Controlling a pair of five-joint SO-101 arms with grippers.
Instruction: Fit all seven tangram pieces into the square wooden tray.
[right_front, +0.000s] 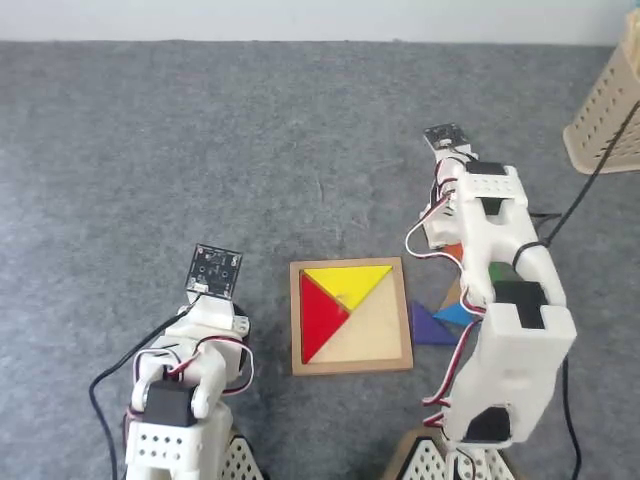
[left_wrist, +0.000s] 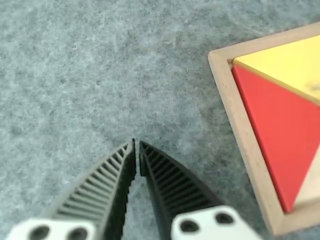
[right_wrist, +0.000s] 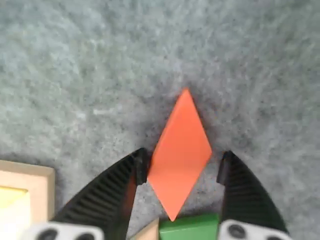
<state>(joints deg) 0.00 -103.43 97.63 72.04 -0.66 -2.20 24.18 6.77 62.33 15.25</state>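
The left gripper (left_wrist: 136, 145) hangs over bare carpet just beside the tray's left rim, its 2 ribbed fingers pressed together with nothing between them. Next comes the square wooden tray (right_front: 296, 320), holding 2 of the 7 pieces: a yellow triangle (right_front: 348, 282) along its far side and a red triangle (right_front: 320, 315) along its left side, the 2 touching, with the rest of the floor bare. Just right of the tray lie loose pieces, a purple one (right_front: 428, 328) and a blue one (right_front: 458, 313) among them, partly under the right arm. The right gripper (right_wrist: 184, 157) stands wide open astride the orange parallelogram (right_wrist: 177, 135), 1 fingertip at or nearly at a long edge, the other apart from it, so nothing is gripped yet; a green piece (right_wrist: 189, 225) lies close by the orange one's near corner. The parallelogram looks thin, stiff and light, probably painted wood with smooth faces that could slip. It is best pinched across its narrow width on the 2 long parallel edges, low down against the carpet. The grey carpet (right_front: 200, 140) is short-piled and should give a little under the fingertips. A pale wall strip runs along the far edge, and a perforated beige basket (right_front: 610, 110) stands at far right.
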